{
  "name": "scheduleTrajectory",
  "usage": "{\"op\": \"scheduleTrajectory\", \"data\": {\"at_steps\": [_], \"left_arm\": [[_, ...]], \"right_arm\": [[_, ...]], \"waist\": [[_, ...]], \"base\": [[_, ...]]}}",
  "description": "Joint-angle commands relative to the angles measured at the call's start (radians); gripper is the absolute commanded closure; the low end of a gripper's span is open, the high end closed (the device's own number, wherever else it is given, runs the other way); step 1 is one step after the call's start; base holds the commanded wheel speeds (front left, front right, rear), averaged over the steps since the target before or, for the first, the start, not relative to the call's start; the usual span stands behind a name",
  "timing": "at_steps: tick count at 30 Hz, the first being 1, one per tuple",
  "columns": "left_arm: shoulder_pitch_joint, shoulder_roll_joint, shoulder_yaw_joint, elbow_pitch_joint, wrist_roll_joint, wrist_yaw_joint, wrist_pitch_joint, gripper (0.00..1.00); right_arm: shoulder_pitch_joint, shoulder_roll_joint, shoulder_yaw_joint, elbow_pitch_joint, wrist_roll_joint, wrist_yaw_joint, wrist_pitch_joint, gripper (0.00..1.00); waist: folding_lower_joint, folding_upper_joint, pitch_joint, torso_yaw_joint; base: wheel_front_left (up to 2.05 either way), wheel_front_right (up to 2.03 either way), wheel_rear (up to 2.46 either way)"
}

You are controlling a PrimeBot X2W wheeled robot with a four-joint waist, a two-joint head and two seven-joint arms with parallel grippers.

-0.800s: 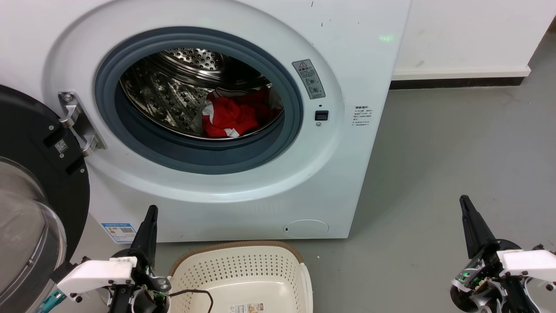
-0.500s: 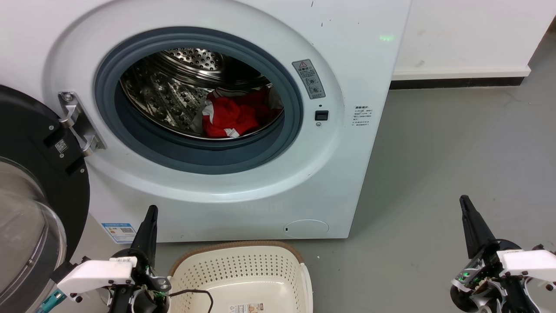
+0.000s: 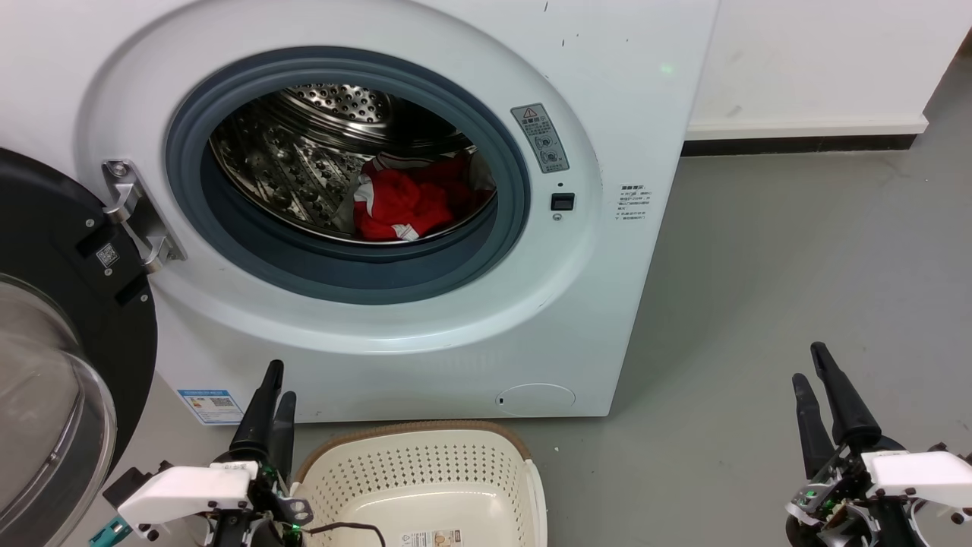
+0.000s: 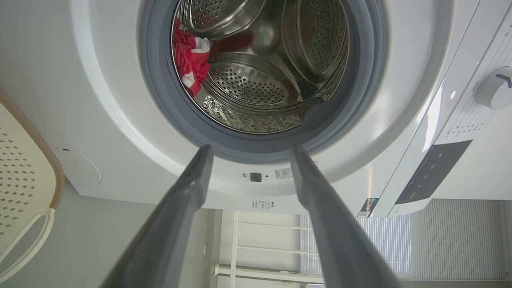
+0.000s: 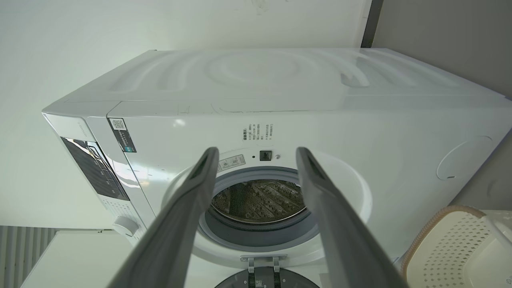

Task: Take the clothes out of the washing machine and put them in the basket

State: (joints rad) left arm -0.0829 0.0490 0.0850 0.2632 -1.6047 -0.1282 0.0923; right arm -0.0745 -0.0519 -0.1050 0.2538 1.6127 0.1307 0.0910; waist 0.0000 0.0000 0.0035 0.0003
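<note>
Left hand (image 3: 280, 380) parted, empty | right hand (image 3: 809, 363) parted, empty

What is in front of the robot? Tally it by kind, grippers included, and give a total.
washing machine: 1
clothes, one red bundle in the drum: 1
basket: 1
grippers: 2, the left gripper and the right gripper, both open
Total: 5

Left tool (image 3: 280, 380) low, jaws parted, right tool (image 3: 809, 362) low, jaws parted
</note>
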Motion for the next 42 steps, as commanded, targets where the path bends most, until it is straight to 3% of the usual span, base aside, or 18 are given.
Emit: {"op": "scheduleTrajectory", "data": {"at_steps": [1, 9, 22, 33, 42], "left_arm": [[-0.024, 0.002, -0.017, -0.025, 0.011, -0.002, -0.014, 0.00], [-0.024, 0.002, -0.031, -0.061, 0.088, -0.002, -0.053, 0.00], [-0.017, 0.002, -0.043, -0.106, 0.355, -0.002, -0.108, 0.00], [-0.012, 0.002, -0.082, -0.125, 0.585, 0.026, -0.149, 0.00], [-0.007, 0.002, -0.110, -0.126, 0.736, 0.050, -0.176, 0.00]], "right_arm": [[-0.004, -0.001, 0.010, -0.034, -0.021, 0.000, -0.015, 0.00], [0.018, 0.000, 0.022, -0.076, -0.121, 0.000, -0.053, 0.00], [0.058, 0.000, 0.044, -0.146, -0.461, 0.000, -0.108, 0.00], [0.091, 0.000, 0.051, -0.174, -0.720, 0.000, -0.149, 0.00], [0.110, 0.000, 0.053, -0.195, -0.858, 0.000, -0.163, 0.00]], "waist": [[0.0000, 0.0000, 0.000, 0.000], [0.0000, 0.0000, 0.001, 0.004], [0.0000, 0.0000, -0.001, 0.010], [0.0000, 0.0000, -0.003, 0.014], [0.0000, 0.0000, -0.005, 0.017]], "base": [[0.00, 0.00, 0.00], [0.00, 0.00, 0.00], [0.00, 0.00, 0.00], [0.00, 0.00, 0.00], [0.00, 0.00, 0.00]]}}
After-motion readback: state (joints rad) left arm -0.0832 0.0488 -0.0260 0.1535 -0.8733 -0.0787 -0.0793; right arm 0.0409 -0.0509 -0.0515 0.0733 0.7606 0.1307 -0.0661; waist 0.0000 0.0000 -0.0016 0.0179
